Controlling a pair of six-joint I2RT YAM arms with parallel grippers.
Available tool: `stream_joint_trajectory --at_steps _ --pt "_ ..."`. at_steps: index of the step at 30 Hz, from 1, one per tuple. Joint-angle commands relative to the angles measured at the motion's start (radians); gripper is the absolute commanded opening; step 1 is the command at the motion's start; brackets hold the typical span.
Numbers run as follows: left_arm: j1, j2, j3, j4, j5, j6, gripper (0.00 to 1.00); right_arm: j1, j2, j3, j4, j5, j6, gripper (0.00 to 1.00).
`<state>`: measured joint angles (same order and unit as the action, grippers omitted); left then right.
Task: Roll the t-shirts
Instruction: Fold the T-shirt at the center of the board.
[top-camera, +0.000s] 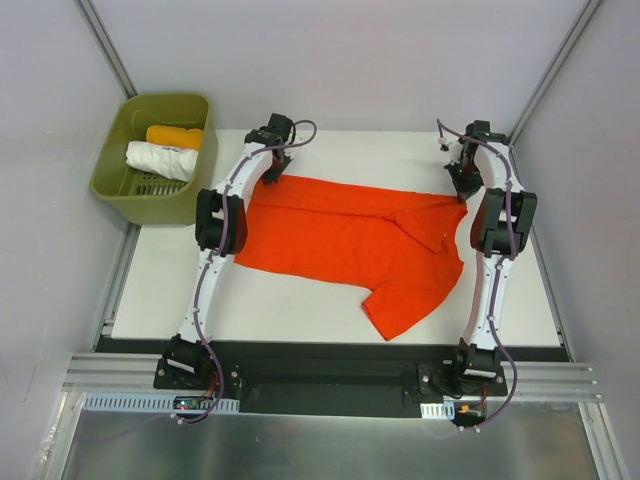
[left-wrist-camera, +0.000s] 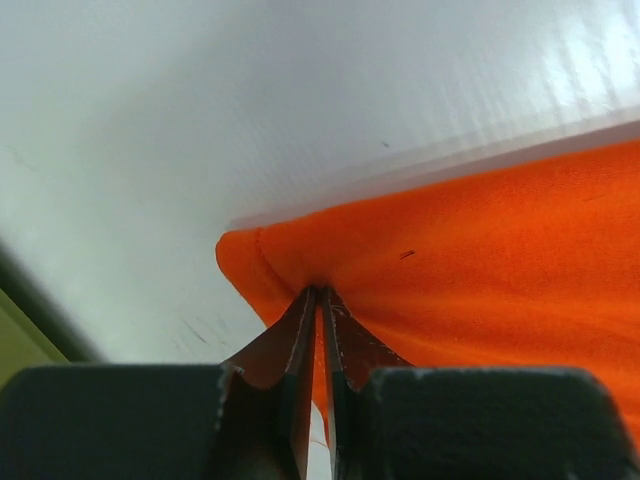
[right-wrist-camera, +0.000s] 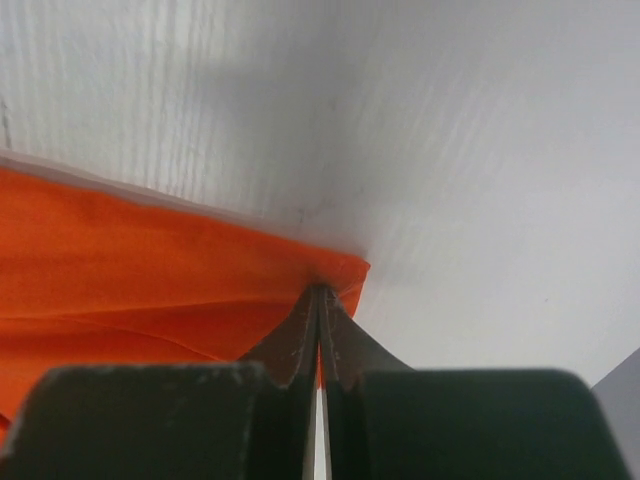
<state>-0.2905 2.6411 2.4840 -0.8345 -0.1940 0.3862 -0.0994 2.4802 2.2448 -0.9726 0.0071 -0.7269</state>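
Tee (top-camera: 340, 235) position: flat on the tabletop (top-camera: 300, 310), spread across the middle and far half. One sleeve points toward the near edge. The far edge of the cloth runs from one arm to the other.

Left tool (left-wrist-camera: 320, 292): set on the far-left corner of the tee. Its jaws are pressed together on the corner hem, and the cloth puckers at the tips.

Right tool (right-wrist-camera: 320, 288): set on the far-right corner. Its jaws are pressed together in the same way, pinching the corner fold. Both corners lie low, at or just above the tabletop; no part of the tee hangs free.

Bin (top-camera: 112, 185): stands on the far-left corner of the tabletop, a small gap from the tee. It holds a white roll (top-camera: 160, 160) and a yellow roll (top-camera: 175, 136).

Step in hand, as judged: both far corners are gripped, and the rolling itself is not yet begun. The tee's far side is already folded over, with its sleeve lying on the body.

Next move, as judged:
- Let go of both corners, leaving the far edge flat.
- Grip again, then carry that edge toward the near side to fold or start the first turn.
- Hold the new pinch throughout; thin cloth could slip from narrow tips.
- Watch the near sleeve, which may bunch under the fold.
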Motion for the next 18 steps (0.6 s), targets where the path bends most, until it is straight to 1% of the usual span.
stream_joint_trajectory --at_steps 1,3,4,5,6,7,8,9,10,11,12,13,14,15,16,17,18 --pt "0.036 0.042 0.027 0.015 -0.024 0.017 0.11 0.004 0.046 0.090 0.060 0.033 0.015 0.01" --pt "0.033 -0.012 0.027 0.038 0.017 0.014 0.15 -0.005 0.011 0.104 0.081 0.010 0.059 0.02" --pt "0.031 -0.038 0.027 0.057 0.031 0.013 0.18 -0.009 -0.021 0.096 0.092 -0.040 0.079 0.04" --pt "0.021 -0.064 0.026 0.066 0.040 0.010 0.27 -0.017 -0.053 0.064 0.122 -0.061 0.095 0.08" --pt "0.014 -0.122 0.021 0.075 0.074 0.010 0.32 -0.019 -0.087 0.032 0.141 -0.076 0.110 0.17" --pt "0.008 -0.153 0.010 0.095 0.090 0.011 0.37 -0.019 -0.177 0.000 0.158 -0.099 0.130 0.22" --pt "-0.004 -0.183 -0.003 0.104 0.105 0.011 0.42 -0.019 -0.219 -0.072 0.185 -0.110 0.138 0.28" --pt "-0.013 -0.249 -0.038 0.110 0.128 0.014 0.50 -0.020 -0.266 -0.105 0.196 -0.120 0.145 0.38" --pt "-0.019 -0.279 -0.057 0.117 0.161 0.010 0.53 -0.020 -0.336 -0.129 0.201 -0.137 0.159 0.42" --pt "-0.025 -0.306 -0.083 0.118 0.165 0.003 0.55 -0.020 -0.375 -0.189 0.199 -0.147 0.162 0.45" --pt "-0.044 -0.354 -0.097 0.117 0.162 -0.009 0.61 -0.020 -0.406 -0.215 0.196 -0.157 0.164 0.49" --pt "-0.053 -0.383 -0.118 0.117 0.177 -0.038 0.64 -0.022 -0.465 -0.249 0.190 -0.191 0.158 0.50" --pt "-0.061 -0.412 -0.173 0.114 0.192 -0.050 0.67 -0.022 -0.489 -0.278 0.167 -0.214 0.150 0.50" --pt "-0.077 -0.471 -0.203 0.110 0.215 -0.064 0.74 -0.022 -0.510 -0.340 0.151 -0.243 0.138 0.50" --pt "-0.088 -0.499 -0.232 0.104 0.232 -0.090 0.79 -0.022 -0.530 -0.368 0.131 -0.309 0.126 0.50" --pt "-0.099 -0.524 -0.282 0.094 0.263 -0.101 0.79 -0.022 -0.552 -0.395 0.082 -0.343 0.095 0.49" --pt "-0.108 -0.573 -0.305 0.066 0.281 -0.112 0.79 -0.020 -0.558 -0.442 0.054 -0.373 0.080 0.46"
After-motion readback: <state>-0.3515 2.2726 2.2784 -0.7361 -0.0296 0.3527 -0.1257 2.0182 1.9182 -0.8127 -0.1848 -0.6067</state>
